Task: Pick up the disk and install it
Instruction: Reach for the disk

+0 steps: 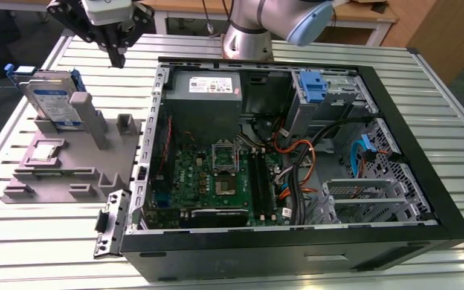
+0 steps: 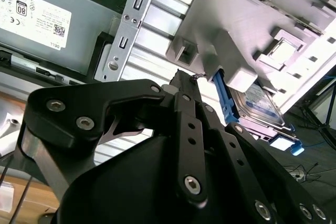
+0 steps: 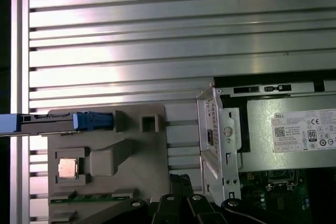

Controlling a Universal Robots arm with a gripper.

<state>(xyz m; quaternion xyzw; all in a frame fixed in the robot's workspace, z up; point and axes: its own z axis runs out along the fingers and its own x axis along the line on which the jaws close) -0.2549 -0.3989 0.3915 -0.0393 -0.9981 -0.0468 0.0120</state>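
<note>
exterior view high, angled down across the whole surface [image 1: 31,241], first wrist view straight down from above, second wrist view close along the end effector [image 2: 185,77], both wrist views sharing the grey fixture [image 3: 134,148]

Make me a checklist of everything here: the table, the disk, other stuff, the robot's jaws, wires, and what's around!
Surface: ribbed metal table.
Job's things: disk stands on edge in the grey holder, at the exterior view's left.
Clutter: open computer case; small chip in the holder.
Grippers: gripper hangs over the table near the disk, not touching it; jaws shut, empty.
Cables: orange, blue and black wires inside the computer case.
Surroundings: wooden furniture beyond the table.
</note>
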